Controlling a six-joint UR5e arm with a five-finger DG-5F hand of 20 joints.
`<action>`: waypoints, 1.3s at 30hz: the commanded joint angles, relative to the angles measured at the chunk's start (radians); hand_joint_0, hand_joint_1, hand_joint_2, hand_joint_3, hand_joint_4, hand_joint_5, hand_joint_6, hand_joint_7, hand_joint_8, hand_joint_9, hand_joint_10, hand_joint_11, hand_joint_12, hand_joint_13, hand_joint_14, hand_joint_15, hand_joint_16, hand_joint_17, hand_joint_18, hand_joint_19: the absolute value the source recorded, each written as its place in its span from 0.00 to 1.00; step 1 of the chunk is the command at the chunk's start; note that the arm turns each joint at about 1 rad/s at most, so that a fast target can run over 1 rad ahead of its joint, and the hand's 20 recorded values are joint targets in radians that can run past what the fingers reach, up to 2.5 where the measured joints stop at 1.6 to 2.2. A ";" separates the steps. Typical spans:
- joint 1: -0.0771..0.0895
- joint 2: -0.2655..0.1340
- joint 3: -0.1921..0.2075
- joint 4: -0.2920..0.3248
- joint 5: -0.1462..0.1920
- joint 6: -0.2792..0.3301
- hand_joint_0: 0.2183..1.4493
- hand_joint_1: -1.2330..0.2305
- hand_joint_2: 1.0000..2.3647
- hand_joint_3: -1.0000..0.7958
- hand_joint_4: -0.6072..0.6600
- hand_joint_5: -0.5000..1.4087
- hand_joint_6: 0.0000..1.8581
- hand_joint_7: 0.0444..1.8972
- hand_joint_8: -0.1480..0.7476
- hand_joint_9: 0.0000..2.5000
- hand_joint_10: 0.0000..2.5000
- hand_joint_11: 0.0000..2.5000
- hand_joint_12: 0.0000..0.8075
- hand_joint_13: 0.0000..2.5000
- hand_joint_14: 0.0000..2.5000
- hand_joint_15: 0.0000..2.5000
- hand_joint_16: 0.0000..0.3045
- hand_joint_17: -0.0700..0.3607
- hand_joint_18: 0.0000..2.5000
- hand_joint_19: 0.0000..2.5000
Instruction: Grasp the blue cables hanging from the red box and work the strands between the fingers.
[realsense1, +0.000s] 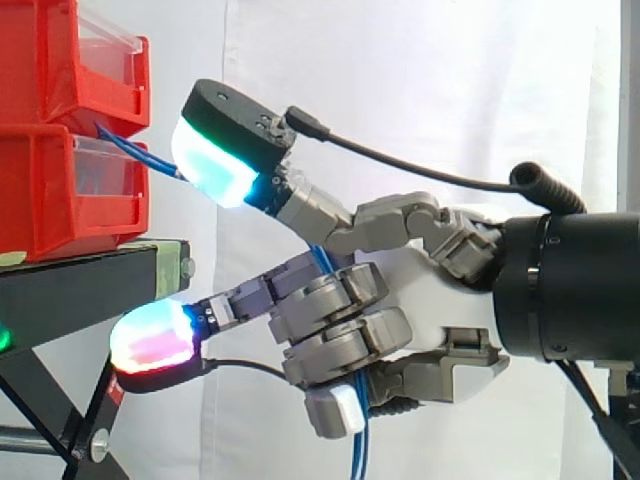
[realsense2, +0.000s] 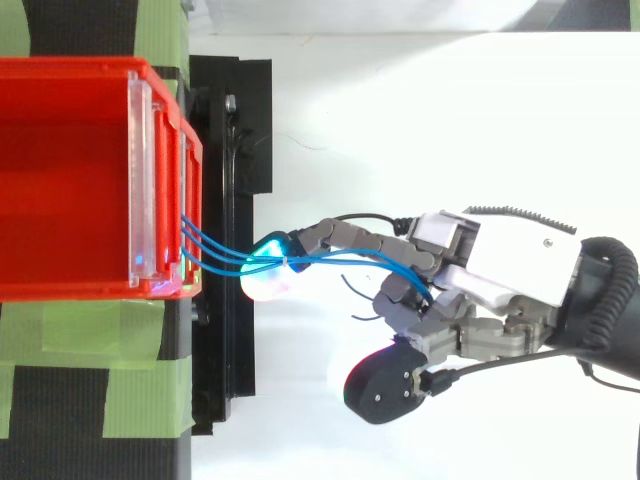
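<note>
The hand is clasping the cables in its curled fingers; they are running from the front of the box through the palm and hanging out below. They are looking thin, light, limp and probably slick, so a gentle mid-span hold is likely suiting them best, since tugging is risking pulling them from the box.

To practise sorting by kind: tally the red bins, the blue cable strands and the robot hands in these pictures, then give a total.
Red bins: 2
Blue cable strands: 3
Robot hand: 1
Total: 6
</note>
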 joint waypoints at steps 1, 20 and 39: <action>-0.002 0.014 0.000 -0.028 0.000 0.001 0.33 0.46 0.00 0.00 0.71 0.27 0.00 0.50 0.65 0.73 1.00 1.00 0.88 0.87 1.00 0.75 0.84 0.61 1.00 0.32; -0.002 0.014 0.002 -0.031 0.012 -0.012 0.35 0.47 0.00 0.00 0.72 0.28 0.01 0.52 0.65 0.72 1.00 1.00 0.86 0.84 1.00 0.75 0.82 0.60 1.00 0.30; -0.002 0.014 0.002 -0.035 0.015 -0.013 0.35 0.47 0.00 0.00 0.72 0.28 0.01 0.52 0.65 0.72 1.00 1.00 0.86 0.83 1.00 0.73 0.81 0.59 1.00 0.30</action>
